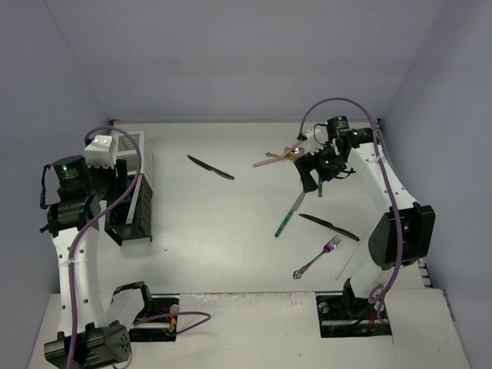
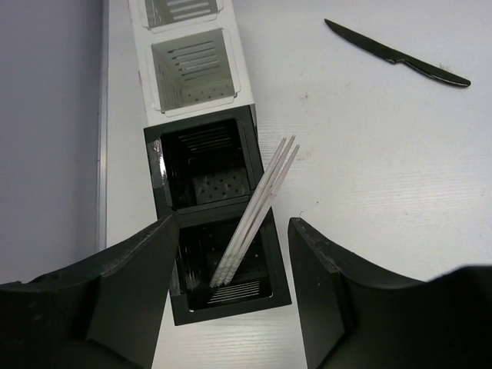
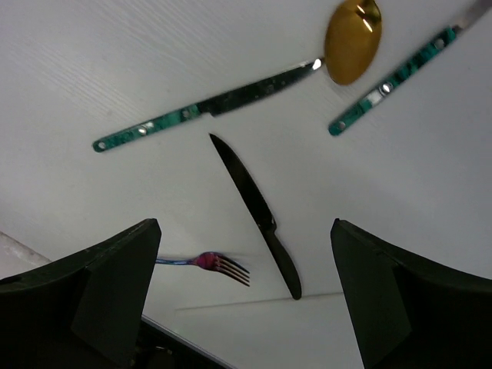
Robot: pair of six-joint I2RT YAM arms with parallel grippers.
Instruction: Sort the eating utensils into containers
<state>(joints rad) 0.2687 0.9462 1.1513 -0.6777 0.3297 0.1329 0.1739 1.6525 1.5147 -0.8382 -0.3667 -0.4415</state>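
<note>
Thin white chopsticks (image 2: pixel 257 209) lean in the near compartment of the black caddy (image 2: pixel 163 198); the white caddy (image 2: pixel 238 73) stands just beyond it. My left gripper (image 2: pixel 233 250) hangs open and empty above that compartment, and it also shows in the top view (image 1: pixel 117 184). My right gripper (image 3: pixel 246 231) is open and empty above the table, and shows in the top view (image 1: pixel 314 181). Below it lie a black knife (image 3: pixel 257 215), a teal-handled knife (image 3: pixel 200 108), a teal fork handle (image 3: pixel 396 77), a gold spoon (image 3: pixel 352 38) and a pink fork (image 3: pixel 219 265).
A second black knife (image 1: pixel 210 167) lies mid-table, also in the left wrist view (image 2: pixel 396 55). Pink and gold utensils (image 1: pixel 275 157) lie at the back by the right gripper. A white chopstick (image 1: pixel 347 261) lies near the right arm's base. Walls close in left, right and back.
</note>
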